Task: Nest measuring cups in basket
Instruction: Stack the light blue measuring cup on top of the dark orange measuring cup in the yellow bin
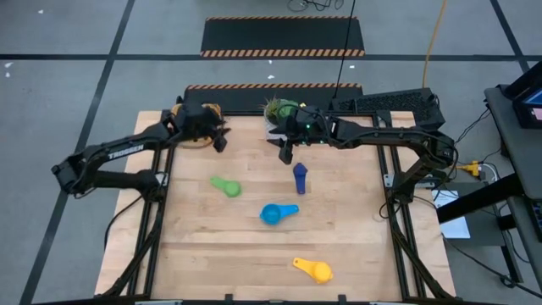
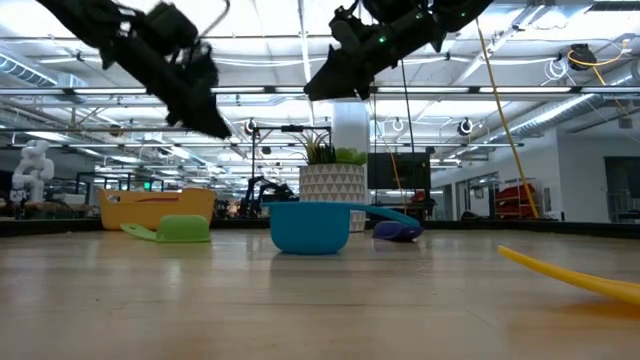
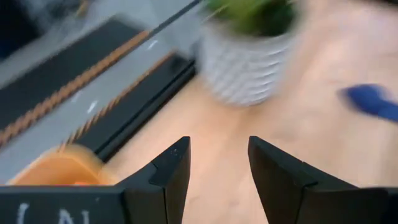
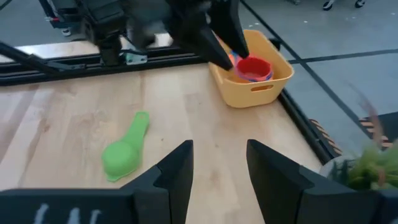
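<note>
The yellow-orange basket [image 4: 252,84] stands at the table's far left corner, and a red cup [image 4: 252,67] rests inside it. My left gripper [image 1: 222,142] [image 3: 217,146] hovers open and empty just right of the basket [image 3: 59,168]. My right gripper [image 1: 286,155] [image 4: 219,149] is open and empty too, raised over the far middle of the table. Lying on the wood are a green cup [image 1: 225,185] [image 4: 124,152], a dark blue cup [image 1: 300,176], a light blue cup [image 1: 275,213] [image 2: 308,226] and a yellow cup [image 1: 313,269].
A white pot with a green plant [image 1: 282,110] [image 2: 333,190] stands at the far edge, close behind my right gripper. A keyboard [image 1: 385,103] lies beyond the far right corner. Black metal rails stretch along the table's left and right sides.
</note>
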{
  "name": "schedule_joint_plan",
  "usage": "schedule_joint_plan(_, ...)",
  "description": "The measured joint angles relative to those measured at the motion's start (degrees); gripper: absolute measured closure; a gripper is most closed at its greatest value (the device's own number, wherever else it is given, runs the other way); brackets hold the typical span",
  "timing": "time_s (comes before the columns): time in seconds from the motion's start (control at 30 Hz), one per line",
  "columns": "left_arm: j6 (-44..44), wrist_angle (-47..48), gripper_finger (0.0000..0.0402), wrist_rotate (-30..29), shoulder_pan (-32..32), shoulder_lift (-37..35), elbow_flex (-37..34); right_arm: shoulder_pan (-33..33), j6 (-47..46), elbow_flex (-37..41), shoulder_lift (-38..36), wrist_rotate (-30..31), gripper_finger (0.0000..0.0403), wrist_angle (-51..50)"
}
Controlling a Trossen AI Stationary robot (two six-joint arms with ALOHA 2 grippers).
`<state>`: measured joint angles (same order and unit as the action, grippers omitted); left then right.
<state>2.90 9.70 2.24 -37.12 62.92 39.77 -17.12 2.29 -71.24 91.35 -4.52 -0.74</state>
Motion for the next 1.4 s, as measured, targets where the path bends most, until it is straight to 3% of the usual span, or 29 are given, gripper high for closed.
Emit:
schedule_joint_plan(0.3, 9.9, -5.8, 0.0283, 3.0, 13.7, -4.5, 0.1, 5.4, 0.1, 1.5, 0.0, 0.0, 0.0259, -3.4)
schedule_joint_plan(0.53, 8.3, -3.3, 0.0288, 2.3, 19.6, -2.5, 0.1, 10.6, -0.9, 8.2, 0.1, 0.0, 0.0259, -3.7)
schedule_joint_plan(0.83, 1.9, -4.5, 0.0289, 1.9, 27.7, -0.4, 0.1, 19.5, -11.8, 12.8, 0.1, 0.1, 0.0259, -3.9)
schedule_joint_plan(1.4, -5.1, -7.7, 0.0289, -11.5, 45.4, -0.3, 0.1, 31.6, -21.0, 13.6, 0.4, 13.3, 0.0259, -3.8)
